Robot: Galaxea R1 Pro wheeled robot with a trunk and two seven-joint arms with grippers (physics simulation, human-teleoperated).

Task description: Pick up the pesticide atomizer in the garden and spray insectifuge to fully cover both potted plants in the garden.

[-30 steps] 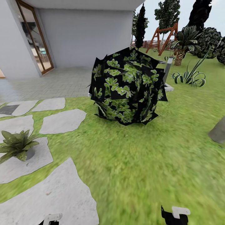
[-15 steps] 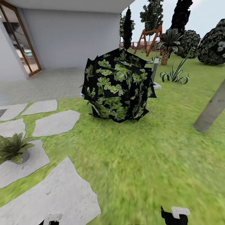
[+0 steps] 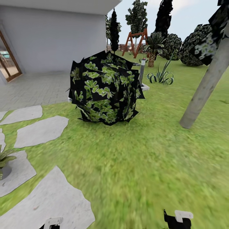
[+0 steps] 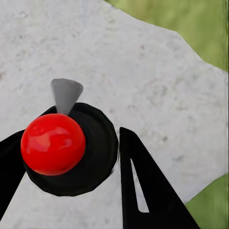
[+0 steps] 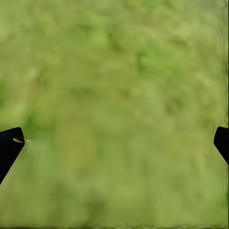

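Note:
In the left wrist view my left gripper is shut on the pesticide atomizer. I see the atomizer from above: a dark round top with a red ball and a grey nozzle, held over a grey stone slab. My right gripper is open, its black fingertips far apart over blurred lawn. One potted plant, light-green pointed leaves in a grey pot, sits on a slab at the head view's far left edge, partly cut off.
A big dark bush with light-green leaf patches stands on the lawn ahead. A slanted grey tree trunk rises at right. A grey post lamp is behind the bush. Stone slabs lie at left, before the house wall.
The whole head view has swung to the right, so the camera moved. The potted plant has slid to the left edge and the tree trunk has come further into view. The grippers look unchanged.

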